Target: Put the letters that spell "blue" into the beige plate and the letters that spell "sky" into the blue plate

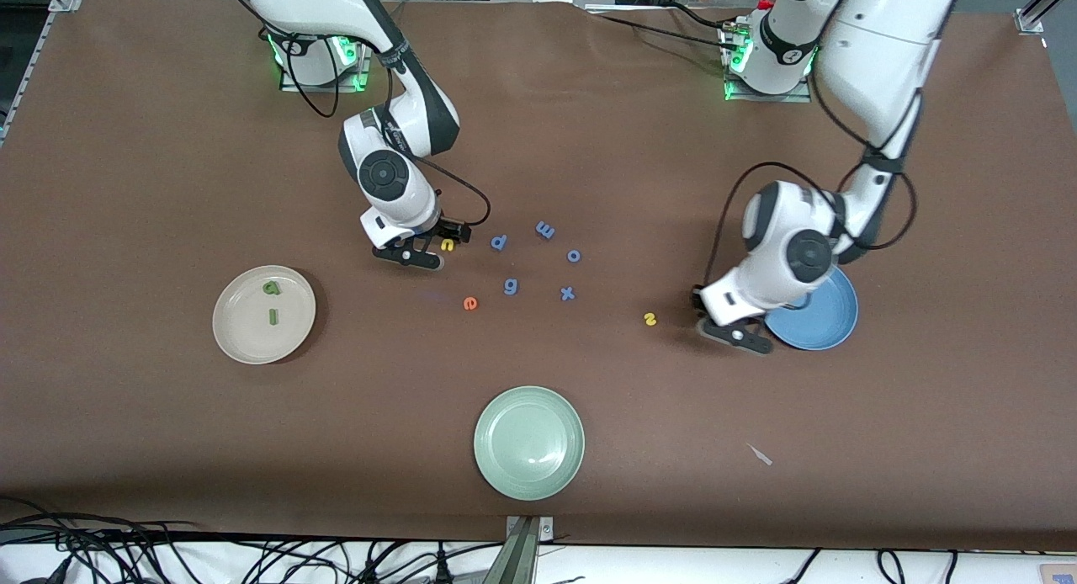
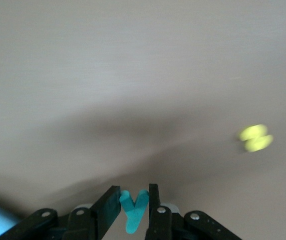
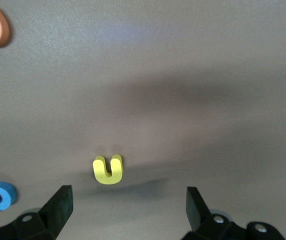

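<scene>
The b (image 1: 270, 288) and l (image 1: 273, 316) lay in the beige plate (image 1: 236, 336); the left gripper (image 2: 134, 202) pinched the y (image 2: 133, 212) beside the blue plate (image 1: 829, 327), while the right gripper (image 3: 127, 202) gaped over the u (image 3: 107, 170), e (image 1: 470, 303) and s (image 1: 649, 319) untouched

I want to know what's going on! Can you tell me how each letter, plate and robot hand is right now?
Left gripper: shut on teal y.
Right gripper: open over yellow u.
Beige plate: holds green b and green l.
Blue plate: partly hidden.
Orange e, yellow s: on table.
</scene>
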### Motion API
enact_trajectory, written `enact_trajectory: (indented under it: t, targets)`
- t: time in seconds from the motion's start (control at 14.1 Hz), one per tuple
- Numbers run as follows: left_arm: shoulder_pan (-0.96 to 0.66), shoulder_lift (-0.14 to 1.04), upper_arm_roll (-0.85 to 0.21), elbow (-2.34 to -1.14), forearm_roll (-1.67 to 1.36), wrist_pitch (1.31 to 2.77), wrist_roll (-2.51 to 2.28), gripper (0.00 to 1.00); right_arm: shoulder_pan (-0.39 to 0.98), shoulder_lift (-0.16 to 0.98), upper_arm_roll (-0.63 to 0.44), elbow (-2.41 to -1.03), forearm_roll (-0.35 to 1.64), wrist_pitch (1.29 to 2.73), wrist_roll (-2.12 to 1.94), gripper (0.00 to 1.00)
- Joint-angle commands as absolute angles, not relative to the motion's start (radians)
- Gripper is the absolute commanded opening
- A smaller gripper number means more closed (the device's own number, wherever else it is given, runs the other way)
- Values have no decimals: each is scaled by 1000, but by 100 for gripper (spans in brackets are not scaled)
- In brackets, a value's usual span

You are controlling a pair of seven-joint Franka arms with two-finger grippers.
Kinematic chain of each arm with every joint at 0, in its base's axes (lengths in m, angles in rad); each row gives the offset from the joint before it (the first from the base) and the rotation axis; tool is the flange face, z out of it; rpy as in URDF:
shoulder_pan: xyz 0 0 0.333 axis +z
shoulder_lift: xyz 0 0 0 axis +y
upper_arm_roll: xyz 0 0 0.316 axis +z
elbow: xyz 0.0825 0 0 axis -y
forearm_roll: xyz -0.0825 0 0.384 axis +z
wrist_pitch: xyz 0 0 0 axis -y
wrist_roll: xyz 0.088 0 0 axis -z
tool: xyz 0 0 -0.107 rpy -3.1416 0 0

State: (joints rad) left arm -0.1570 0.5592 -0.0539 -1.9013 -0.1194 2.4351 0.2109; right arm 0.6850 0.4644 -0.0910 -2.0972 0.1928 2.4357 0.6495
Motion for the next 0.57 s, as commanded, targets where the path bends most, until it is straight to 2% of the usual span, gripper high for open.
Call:
enact_trajectory:
  t: [0.0, 0.14, 0.28, 0.36, 0.5]
  targets:
    - [-37, 503, -67, -1925, -121, 2379, 334, 7, 701, 488, -94, -2106, 201, 2490, 657, 100]
    - [7, 480, -69, -1924, -121, 2323, 394, 7, 703, 498, -94, -2106, 201, 2520, 658, 99]
    - [46, 482, -69, -1933, -121, 2322, 471, 8, 704, 506, -92, -2105, 204, 2539, 660, 91]
    - [60, 492, -69, -1936, -121, 2327, 486, 18, 706, 508, -92, -2105, 204, 2539, 667, 80]
    - [63, 508, -67, -1940, -121, 2332, 489, 61, 709, 506, -92, -2103, 204, 2539, 672, 56]
